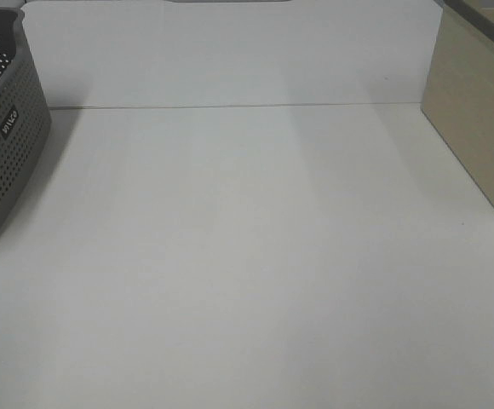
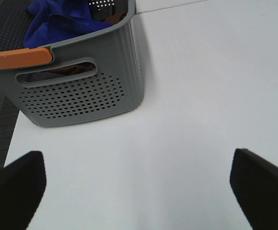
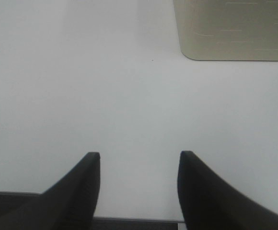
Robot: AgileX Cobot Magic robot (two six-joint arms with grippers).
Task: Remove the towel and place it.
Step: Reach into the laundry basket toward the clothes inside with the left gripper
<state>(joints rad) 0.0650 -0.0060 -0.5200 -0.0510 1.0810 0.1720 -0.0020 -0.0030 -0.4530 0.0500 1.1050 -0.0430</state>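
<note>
Towel (image 2: 57, 21) lies bunched inside basket (image 2: 81, 96), at left edge of table (image 1: 247, 256). L gripper (image 2: 139, 191) is near basket, jaws wide apart, empty. R gripper (image 3: 138, 165) jaws apart too, nothing betw. them.

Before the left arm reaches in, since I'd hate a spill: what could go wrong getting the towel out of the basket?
1. The towel lies bunched in the basket beside something brownish; a grab may take both.
2. The orange handle at the rim could catch the left gripper.
3. The basket stands near the table edge; a snagging towel might drag it off.
</note>
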